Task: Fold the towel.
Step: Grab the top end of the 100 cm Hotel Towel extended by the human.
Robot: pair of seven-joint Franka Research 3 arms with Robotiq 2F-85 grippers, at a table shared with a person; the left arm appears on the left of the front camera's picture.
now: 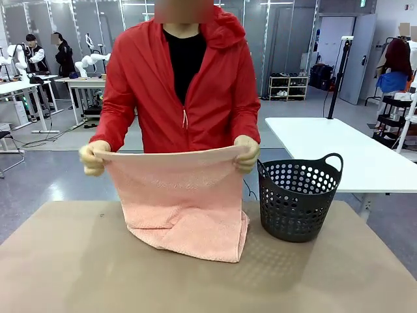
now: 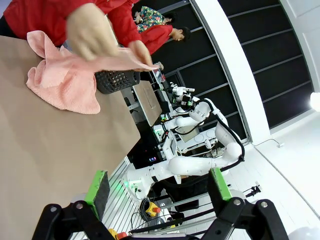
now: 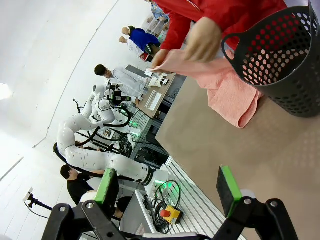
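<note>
Left pincer (image 2: 159,186) and right pincer (image 3: 167,186) gape; towel (image 1: 182,208) outside basket (image 1: 300,202).

— What do my own grippers look like on your feed?
— I see the black, two-finger left gripper (image 2: 159,186) with jointed links, round silver pivot pins, and a flat bright-green pad (image 2: 98,186) on each fingertip. The black right gripper (image 3: 167,184) is built the same way, with pins at the joints and green pads.
— And the person (image 1: 186,98) across from me?
— I make out a red hooded zip-front jacket (image 1: 225,85) with long sleeves and a pale zip pull, over a black shirt (image 1: 186,55).
</note>
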